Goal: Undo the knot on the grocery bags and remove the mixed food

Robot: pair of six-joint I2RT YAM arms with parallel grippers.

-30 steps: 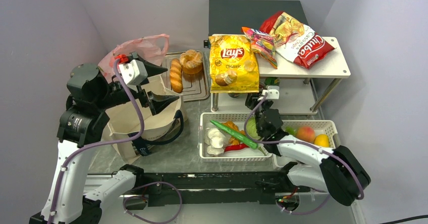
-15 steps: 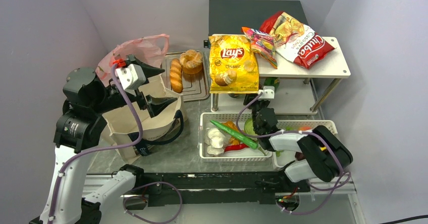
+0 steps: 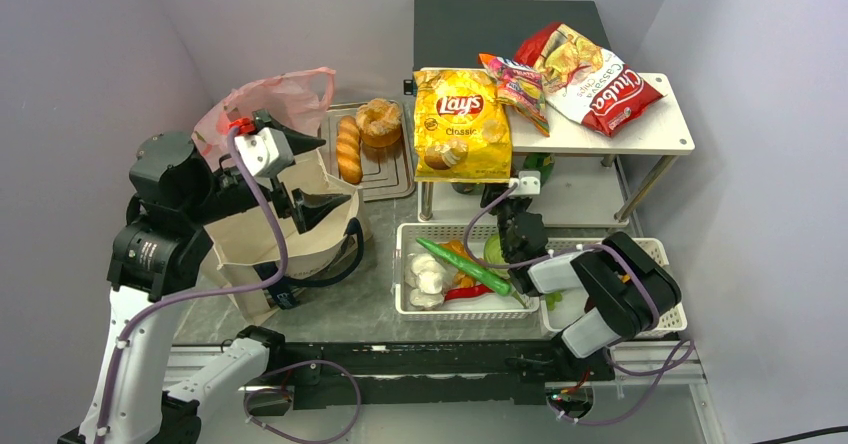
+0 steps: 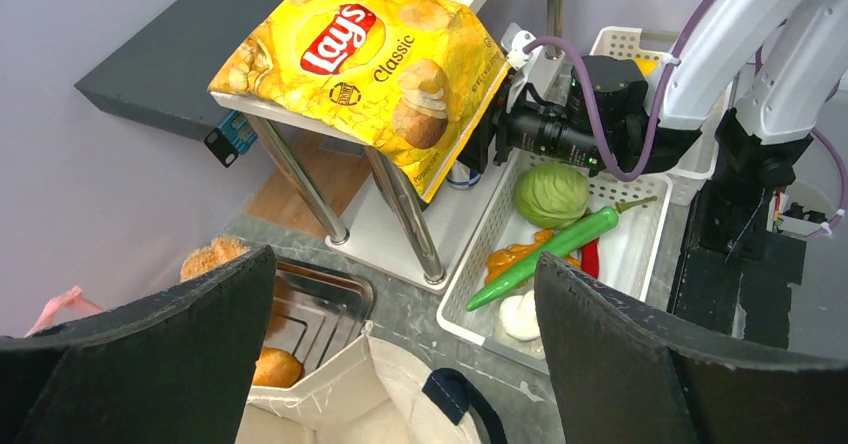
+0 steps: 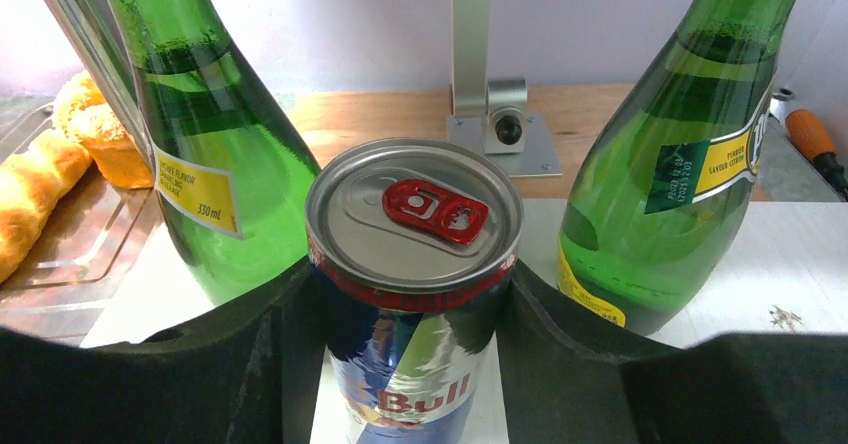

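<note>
Top external view: at far left, a thin translucent pink plastic carrier bag (image 3: 270, 99) is seen crumpled behind the left arm, one loop handle raised toward the right. Just in front of it, a large beige fabric tote with dark straps (image 3: 245, 249) is stood upright on the grey bench (image 3: 385, 314), mouth upward. The left end effector (image 3: 322, 172) is poised over that mouth, spread wide with nothing in it. Further right, a ring-shaped brown bun (image 3: 379, 119) is laid on a metal tray (image 3: 392, 179). A yellow Lay's crisp bag (image 3: 461, 124) is laid flat on the white shelf (image 3: 650, 129), long axis far to near, its lower end overhanging the near edge. Below, in a white slatted basket (image 3: 460, 314), a long green vegetable (image 3: 466, 267) is laid diagonally, far left to near right, beside white garlic bulbs (image 3: 428, 276) and a round green cabbage (image 4: 552, 194). In the right wrist view, an upright blue and silver drinks can (image 5: 412, 219) is pinched by the right end effector (image 5: 410, 304), between two green glass bottles (image 5: 215, 164).
</note>
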